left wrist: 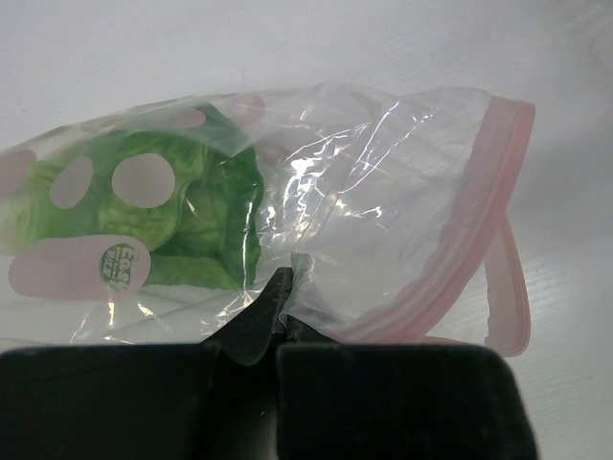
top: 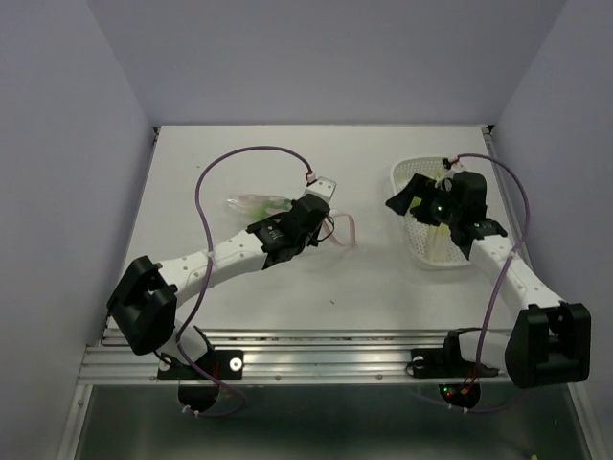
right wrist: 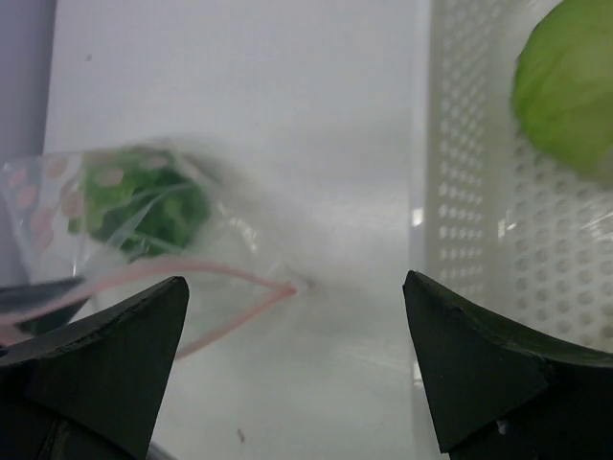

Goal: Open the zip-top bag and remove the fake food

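The zip-top bag [top: 261, 203] is seen lying on the white desk [top: 239, 316], left of centre. Its pink zipper strip [left wrist: 474, 225] is turned toward the white perforated basket [top: 407, 174]. The left tool [left wrist: 283, 286] is clenched on the bag. In the left wrist view its two dark fingers are pressed together, and a fold of clear plastic is pinched between their tips, a little short of the zipper. The two halves of the zipper are seen parted into a loop at one end (the mouth appears open there, though how far along cannot be told). Fake food [left wrist: 206, 206] is contained in the bag: a crinkled green leafy lump, pressed against the plastic behind the pink spots printed on it.

The right tool [right wrist: 295, 287] is released, with its fingers [right wrist: 105, 355] spread wide and nothing held between them. It is positioned over the basket's left rim, so that one finger is seen above the desk and the other above the basket. From its wrist camera the bag is seen blurred at the left, and a pale green ball [right wrist: 565, 86] is seen lying inside the basket. In the top view, yellow-green strips [top: 438, 241] are also seen in the basket, toward its near end. The bag and the basket are kept apart by a stretch of bare desk.
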Tool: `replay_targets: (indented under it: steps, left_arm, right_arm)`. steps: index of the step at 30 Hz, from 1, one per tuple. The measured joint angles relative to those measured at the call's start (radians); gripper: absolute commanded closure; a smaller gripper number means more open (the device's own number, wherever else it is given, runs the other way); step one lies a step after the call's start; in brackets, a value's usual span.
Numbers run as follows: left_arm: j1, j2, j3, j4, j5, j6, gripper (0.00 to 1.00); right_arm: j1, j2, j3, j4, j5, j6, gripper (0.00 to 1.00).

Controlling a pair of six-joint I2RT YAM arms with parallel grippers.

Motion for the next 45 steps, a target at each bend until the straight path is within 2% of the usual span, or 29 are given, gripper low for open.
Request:
replay_targets:
  steps: [3,9,17,33,36,38,39,41,43,45]
  left_arm:
    - [0.0,0.0,0.0,0.0,0.003,0.0,1.0]
    - [-0.001,0.0,0.0,0.0,0.006,0.0,1.0]
    - [-0.007,0.001,0.01,-0.001,0.006,-0.003,1.0]
    - [-0.021,0.001,0.015,-0.001,0.014,-0.003,1.0]
    - [-0.021,0.001,0.015,-0.001,0.016,-0.003,1.0]
    - [-0.022,0.001,0.015,0.0,0.018,-0.003,1.0]
    - [-0.022,0.001,0.015,0.0,0.019,-0.003,1.0]
    - [-0.022,0.001,0.015,0.0,0.021,-0.003,1.0]
    - [-0.022,0.001,0.015,0.0,0.023,-0.003,1.0]
    - [-0.022,0.001,0.015,0.0,0.024,-0.003,1.0]
  right_arm:
    - [0.041,-0.038,-0.117,0.036,-0.163,0.051,0.0]
    - [0.181,-0.101,-0.174,0.087,-0.266,0.125,0.0]
    - [0.306,-0.039,-0.177,0.181,-0.235,0.186,0.0]
    - [0.342,0.096,-0.168,0.294,-0.091,0.269,0.0]
    - [0.342,0.135,-0.151,0.307,-0.09,0.277,0.05]
    - [0.345,0.161,-0.147,0.324,-0.09,0.282,0.17]
    - [0.347,0.169,-0.147,0.331,-0.092,0.288,0.27]
    - [0.358,0.193,-0.146,0.35,-0.095,0.298,0.34]
    - [0.369,0.209,-0.143,0.366,-0.1,0.305,0.46]
    - [0.382,0.228,-0.14,0.39,-0.104,0.309,0.52]
